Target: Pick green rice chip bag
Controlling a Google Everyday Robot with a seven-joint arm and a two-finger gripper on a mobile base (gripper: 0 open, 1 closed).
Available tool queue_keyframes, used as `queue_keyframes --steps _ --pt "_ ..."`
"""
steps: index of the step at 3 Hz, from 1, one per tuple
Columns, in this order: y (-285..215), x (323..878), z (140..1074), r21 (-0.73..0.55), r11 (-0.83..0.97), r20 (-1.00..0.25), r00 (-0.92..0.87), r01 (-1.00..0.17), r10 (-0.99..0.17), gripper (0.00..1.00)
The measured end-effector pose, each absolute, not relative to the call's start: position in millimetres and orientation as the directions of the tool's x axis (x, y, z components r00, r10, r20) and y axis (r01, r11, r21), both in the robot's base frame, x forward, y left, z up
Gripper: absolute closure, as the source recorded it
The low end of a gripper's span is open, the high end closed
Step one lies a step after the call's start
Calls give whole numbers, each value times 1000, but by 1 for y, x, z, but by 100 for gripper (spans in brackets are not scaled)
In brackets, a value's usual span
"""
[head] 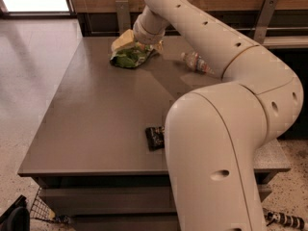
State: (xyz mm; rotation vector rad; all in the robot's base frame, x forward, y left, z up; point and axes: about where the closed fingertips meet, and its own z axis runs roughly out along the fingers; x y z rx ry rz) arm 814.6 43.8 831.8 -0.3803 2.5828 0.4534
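Bright green with paler patches is seen on the green rice chip bag (129, 57). Pale yellow is shown on the end effector (126, 40), set at the bag's far edge on the grey-brown bench (96, 119). Cream-white is worn by the arm (226, 57), black with white marks by the wrapper (155, 137), and the bottle (196, 61) is seen as clear.

The green rice chip bag (128, 57), bright, glossy and crumpled, lies on the table (96, 119) close to its far edge, nearer the far-left corner. My gripper (126, 41) is down at the bag's far side.
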Motion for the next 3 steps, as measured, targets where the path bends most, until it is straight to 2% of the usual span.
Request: queue_keyframes --steps 3 --pt "52 817 827 240 902 -507 -838 -360 -200 76"
